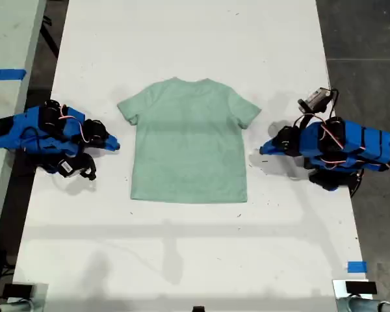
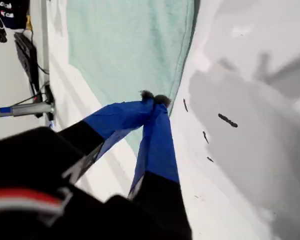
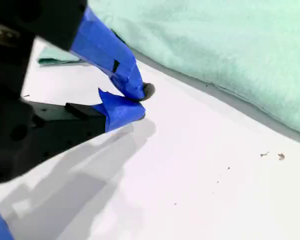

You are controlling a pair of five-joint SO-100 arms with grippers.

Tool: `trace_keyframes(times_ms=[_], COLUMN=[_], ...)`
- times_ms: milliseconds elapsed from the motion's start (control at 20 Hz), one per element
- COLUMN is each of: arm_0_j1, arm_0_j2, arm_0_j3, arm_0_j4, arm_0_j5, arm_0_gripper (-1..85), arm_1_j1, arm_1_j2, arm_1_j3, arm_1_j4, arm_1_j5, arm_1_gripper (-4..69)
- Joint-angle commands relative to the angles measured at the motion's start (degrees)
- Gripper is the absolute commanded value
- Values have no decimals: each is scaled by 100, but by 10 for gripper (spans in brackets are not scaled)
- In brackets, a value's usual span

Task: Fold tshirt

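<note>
The tshirt (image 1: 188,144) lies flat mid-counter (image 1: 182,253), neck toward twelve o'clock in the exterior view. My first gripper (image 2: 154,98) and second gripper (image 3: 140,102) wait beside its edges, fingers together and empty. Both should open before pinching matching hem corners.

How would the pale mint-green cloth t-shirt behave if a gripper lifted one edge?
The pale mint-green cloth t-shirt lies flat on the white table, so it would probably drape limply rather than hold shape. It looks thin, likely light. Pushing it might bunch it into wrinkles.
</note>
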Motion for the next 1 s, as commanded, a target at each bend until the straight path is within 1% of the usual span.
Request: trace_keyframes(times_ms=[0, 100, 200, 300, 400, 550, 700, 950], arm_0_j1=[-176, -334, -624, -958, -1336, -1969, -2566, -3542], arm_0_j2=[-650, -1934, -3252, -4333, -4948, -5634, -6187, -7409], arm_0_j3=[-703, -1494, -2610, -3744, -4544, -5476, -6135, -7040], arm_0_j4=[-316, -642, -642, -369, -123, 325, 686, 1187], arm_0_j5=[9, 246, 677, 1230, 1670, 2364, 2839, 3577], arm_0_gripper=[1, 1, 1, 1, 1, 1, 0, 0], arm_1_j1=[-26, 114, 387, 668, 1063, 1687, 2197, 2979], arm_1_j2=[-255, -1072, -2224, -3173, -3911, -4887, -5836, -7093], arm_1_j3=[-800, -1433, -2329, -3217, -3990, -5142, -6205, -7462], arm_1_j4=[105, 79, 79, 149, 352, 835, 1239, 1494], arm_1_j5=[-18, -246, -694, -1222, -1775, -2610, -3278, -4236], arm_1_gripper=[-15, -14, -14, -14, -14, -14, -14, -15])
